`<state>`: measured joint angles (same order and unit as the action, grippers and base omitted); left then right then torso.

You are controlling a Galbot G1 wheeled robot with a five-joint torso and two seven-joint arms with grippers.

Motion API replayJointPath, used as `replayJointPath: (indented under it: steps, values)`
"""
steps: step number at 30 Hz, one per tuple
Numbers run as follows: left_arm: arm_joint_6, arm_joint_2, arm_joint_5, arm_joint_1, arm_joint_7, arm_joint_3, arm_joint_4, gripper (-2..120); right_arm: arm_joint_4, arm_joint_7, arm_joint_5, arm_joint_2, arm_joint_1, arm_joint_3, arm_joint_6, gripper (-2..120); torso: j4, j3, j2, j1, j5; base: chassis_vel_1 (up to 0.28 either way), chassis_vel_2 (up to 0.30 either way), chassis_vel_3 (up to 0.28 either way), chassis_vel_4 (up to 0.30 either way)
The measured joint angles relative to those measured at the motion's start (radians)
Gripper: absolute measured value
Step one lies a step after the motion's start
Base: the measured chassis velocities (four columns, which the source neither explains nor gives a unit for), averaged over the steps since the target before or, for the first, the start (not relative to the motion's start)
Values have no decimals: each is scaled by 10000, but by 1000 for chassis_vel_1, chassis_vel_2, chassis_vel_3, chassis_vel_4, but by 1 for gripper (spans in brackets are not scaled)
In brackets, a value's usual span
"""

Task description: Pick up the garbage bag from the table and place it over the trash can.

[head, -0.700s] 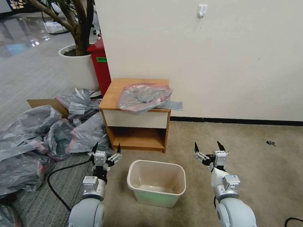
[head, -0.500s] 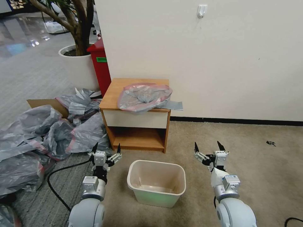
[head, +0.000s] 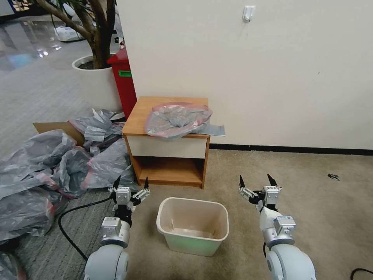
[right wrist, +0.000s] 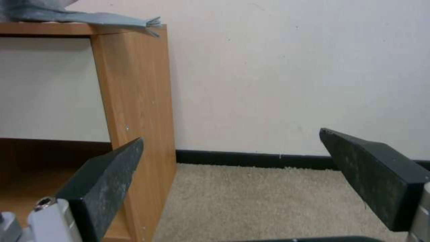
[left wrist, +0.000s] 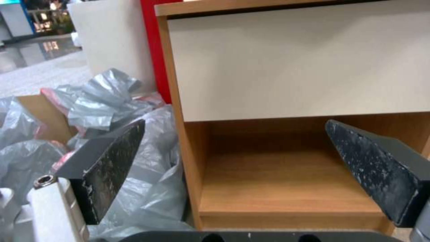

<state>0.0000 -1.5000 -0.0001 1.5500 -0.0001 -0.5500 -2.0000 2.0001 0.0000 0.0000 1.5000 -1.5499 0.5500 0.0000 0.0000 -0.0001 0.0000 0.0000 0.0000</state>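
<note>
The garbage bag (head: 176,119), translucent grey with a pink-red rim band, lies crumpled on top of the table (head: 136,122), a wooden nightstand with a white drawer front (left wrist: 295,64); a grey corner of the garbage bag (right wrist: 107,18) hangs over the table's edge. The beige trash can (head: 193,224) stands on the carpet in front of the nightstand, empty. My left gripper (head: 131,181) hovers open to the left of the bin, facing the shelf (left wrist: 277,181). On the bin's other side my right gripper (head: 255,179) is open, facing the wall beside the table's side panel (right wrist: 134,97).
A heap of grey plastic bags (head: 50,171) and a cardboard box (head: 54,127) lie on the floor left of the nightstand. A red cabinet (head: 123,79) and a white plant pot (head: 95,81) stand behind it. A black cable (head: 70,225) runs by my left arm.
</note>
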Motion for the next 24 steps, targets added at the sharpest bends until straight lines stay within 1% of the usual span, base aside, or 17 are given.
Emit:
replayJointPath:
  steps: [24]
  values:
    - [0, 0, 0, 0, 0, 0, 0, 100, 0, 0, 0, 0, 0, 0, 0, 100, 0, 0, 0, 0, 0, 0, 0, 0, 0]
